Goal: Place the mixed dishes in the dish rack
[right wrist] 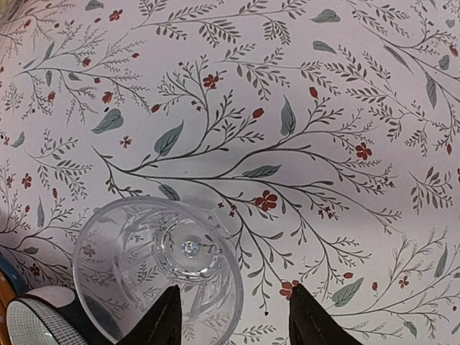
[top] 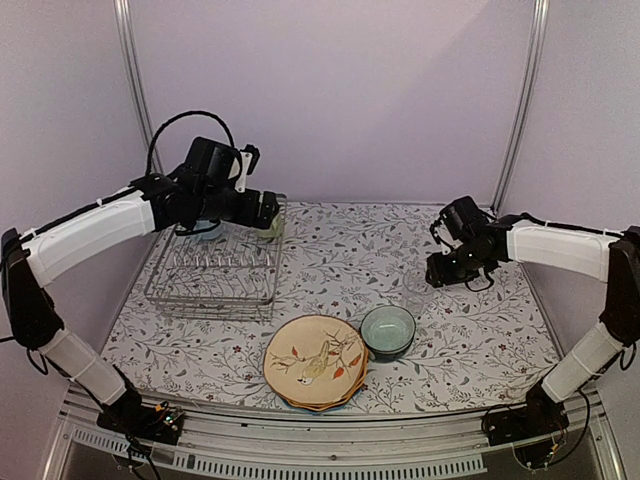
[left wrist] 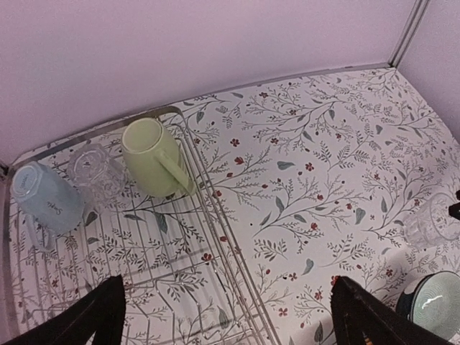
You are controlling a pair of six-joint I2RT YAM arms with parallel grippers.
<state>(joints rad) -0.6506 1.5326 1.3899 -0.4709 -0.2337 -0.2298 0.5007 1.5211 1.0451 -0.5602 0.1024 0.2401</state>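
Left wrist view shows my left gripper (left wrist: 230, 313) spread fully wide and empty above the dish rack (top: 215, 285). The light blue mug (left wrist: 47, 198), a racked glass (left wrist: 97, 169) and the pale yellow-green mug (left wrist: 147, 154) sit mouth-down at its far end, presumably to drain. My right gripper (right wrist: 233, 316) is roughly half open beside the clear glass (right wrist: 158, 269) on the patterned cloth (right wrist: 287, 108). One finger seems to be over the mouth and one outside, which suits a rim pinch. It grips nothing yet. The bird-patterned plate (top: 315, 360) and teal bowl (top: 388, 330) wait nearby.

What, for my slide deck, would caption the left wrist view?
Open left gripper above rack holding blue mug, glass and green mug; second glass and bowl wait outside.
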